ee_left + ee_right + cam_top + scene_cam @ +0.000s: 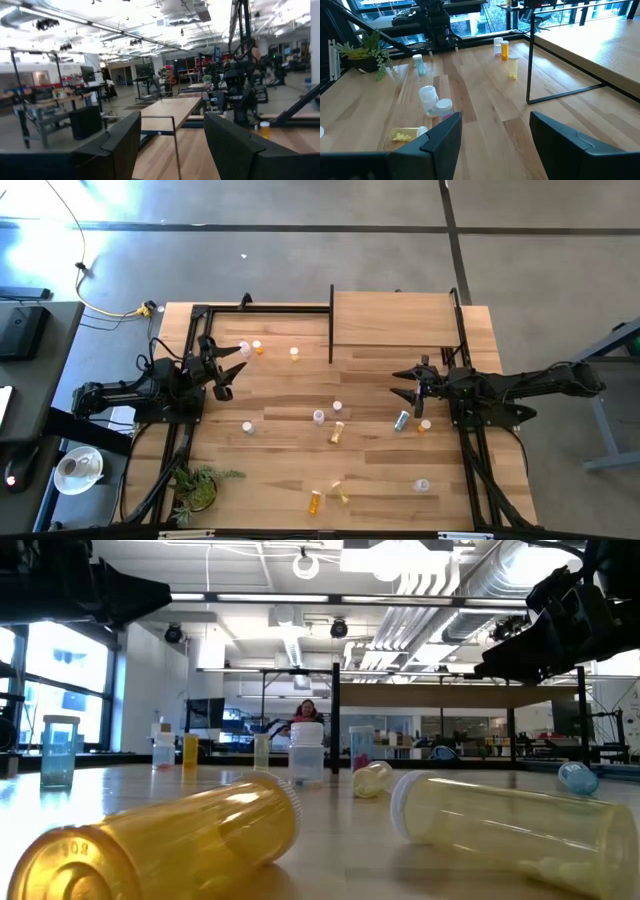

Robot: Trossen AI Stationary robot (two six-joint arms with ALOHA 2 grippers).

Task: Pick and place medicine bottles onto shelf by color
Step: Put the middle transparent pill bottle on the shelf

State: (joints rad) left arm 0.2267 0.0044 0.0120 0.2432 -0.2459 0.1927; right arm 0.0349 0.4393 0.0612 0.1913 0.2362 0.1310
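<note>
left end effector (232, 370): released, empty, hovers above desk's left edge
right end effector (409, 385): released, empty, above grey-teal bottle (402, 421)
medicine bottles (318, 416): scattered across desk (380, 480); shelf (392, 318) bare at far side
handling: likely light, stiff plastic, smooth and apt to roll; grip mid-body, below cap
axis: some upright; orange bottle (316, 501) and yellow bottle (337, 432) lie flat, long axes along desk

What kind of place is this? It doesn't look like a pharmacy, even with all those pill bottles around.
Probably a robotics lab or workshop in a big open industrial hall. Two robot arms flank a wooden table, bare ducts and pipes run overhead, and rows of workbenches fill the room behind.
</note>
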